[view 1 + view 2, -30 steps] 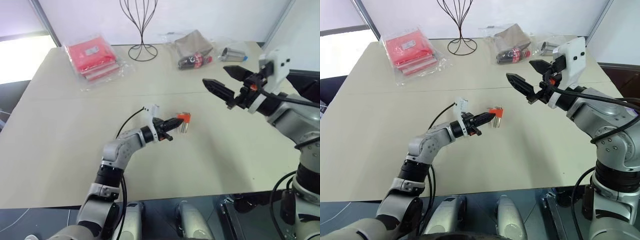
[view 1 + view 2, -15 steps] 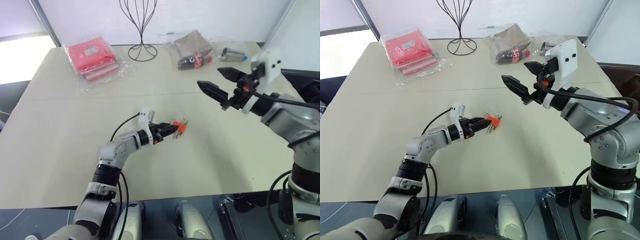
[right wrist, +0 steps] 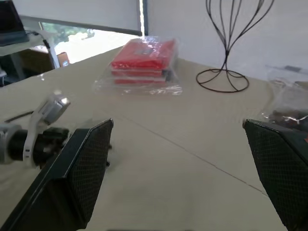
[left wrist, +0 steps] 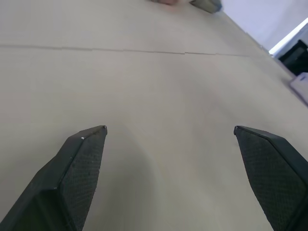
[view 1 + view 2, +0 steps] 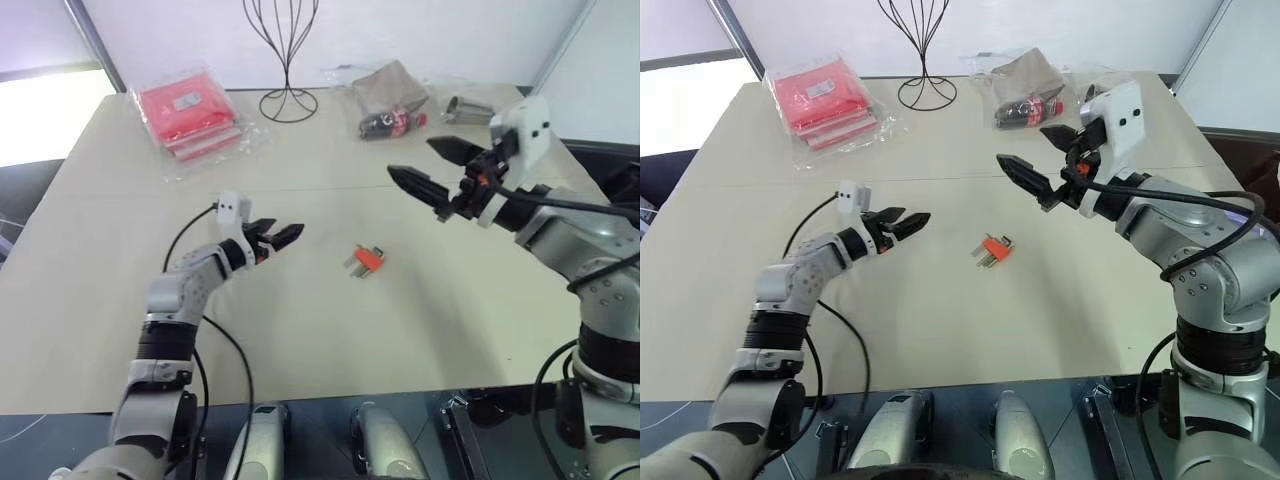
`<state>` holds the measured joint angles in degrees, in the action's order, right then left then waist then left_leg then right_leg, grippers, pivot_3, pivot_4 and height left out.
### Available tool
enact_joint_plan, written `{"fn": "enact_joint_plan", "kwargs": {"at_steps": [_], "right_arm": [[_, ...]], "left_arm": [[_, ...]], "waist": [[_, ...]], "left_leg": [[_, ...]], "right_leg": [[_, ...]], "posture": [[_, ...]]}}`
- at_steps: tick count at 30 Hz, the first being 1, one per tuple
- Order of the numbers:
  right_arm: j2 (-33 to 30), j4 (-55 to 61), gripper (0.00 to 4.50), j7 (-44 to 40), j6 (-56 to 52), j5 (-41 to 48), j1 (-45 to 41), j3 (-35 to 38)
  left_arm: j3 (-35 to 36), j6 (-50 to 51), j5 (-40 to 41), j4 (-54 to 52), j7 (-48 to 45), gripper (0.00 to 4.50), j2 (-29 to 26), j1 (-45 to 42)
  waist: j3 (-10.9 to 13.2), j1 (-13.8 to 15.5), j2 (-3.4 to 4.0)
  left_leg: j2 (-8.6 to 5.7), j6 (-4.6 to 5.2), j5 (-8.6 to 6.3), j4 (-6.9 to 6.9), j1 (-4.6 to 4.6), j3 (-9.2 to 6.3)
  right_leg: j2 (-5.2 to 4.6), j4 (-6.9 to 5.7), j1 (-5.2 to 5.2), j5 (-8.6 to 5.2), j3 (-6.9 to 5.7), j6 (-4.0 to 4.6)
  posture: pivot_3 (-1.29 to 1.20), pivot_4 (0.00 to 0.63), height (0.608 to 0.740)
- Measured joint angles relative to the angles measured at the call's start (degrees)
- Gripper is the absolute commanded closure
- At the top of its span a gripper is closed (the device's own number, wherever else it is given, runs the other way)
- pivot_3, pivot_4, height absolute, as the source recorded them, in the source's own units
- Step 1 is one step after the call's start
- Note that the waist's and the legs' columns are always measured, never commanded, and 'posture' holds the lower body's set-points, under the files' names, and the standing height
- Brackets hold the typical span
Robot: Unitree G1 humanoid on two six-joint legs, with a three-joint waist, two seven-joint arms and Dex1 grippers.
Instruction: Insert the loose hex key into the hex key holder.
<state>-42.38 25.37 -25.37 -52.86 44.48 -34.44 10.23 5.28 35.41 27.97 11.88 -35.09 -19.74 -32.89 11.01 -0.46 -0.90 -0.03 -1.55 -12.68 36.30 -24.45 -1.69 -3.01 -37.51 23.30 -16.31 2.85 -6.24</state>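
Where table (image 5: 300, 340) spreads, lone holder (image 5: 366, 259)

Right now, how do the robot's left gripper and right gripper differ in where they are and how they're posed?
The left gripper sits low, close over the table, left of the hex key holder; the right gripper hangs higher, beyond and to the right of the holder. The left gripper points toward the right, the right gripper toward the left, so they face each other across the holder. Both are open and hold nothing.
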Motion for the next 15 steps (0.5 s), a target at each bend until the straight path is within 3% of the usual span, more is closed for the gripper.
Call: {"fn": "enact_joint_plan", "kwargs": {"at_steps": [4, 8, 15], "right_arm": [[-11.52, 0.58, 0.0, -10.87, 2.51, -3.92, 6.42, -3.29], [-18.89, 0.79, 0.0, -21.75, 7.95, -8.1, 12.03, -6.05], [-24.12, -0.57, 0.0, -32.49, 16.72, -13.98, 14.22, -6.72]], "left_arm": [[-1.11, 0.78, 0.09, -5.54, -6.0, 0.07, -6.42, 0.02], [-3.16, 4.32, 2.59, -11.9, -14.0, 0.07, -11.84, -0.02], [-4.14, 9.2, 7.62, -19.23, -23.59, 0.07, -19.62, -0.89]], "waist": [[0.0, -0.02, -0.01], [0.01, -0.42, 0.01], [0.01, -0.5, 0.02]], "left_leg": [[-0.01, 0.04, -0.03, -0.05, 0.01, 0.0], [0.02, 0.05, -0.03, -0.06, 0.02, 0.03], [0.18, 0.05, -0.03, -0.03, 0.07, 0.03]], "right_leg": [[-0.02, 0.2, -0.09, 0.0, -0.04, 0.0], [0.05, 0.19, -0.07, 0.0, -0.03, 0.0], [0.15, 0.16, -0.08, -0.01, -0.02, 0.01]], "posture": [[0.0, 0.15, 0.74], [0.0, 0.15, 0.74], [0.0, 0.15, 0.74]]}}
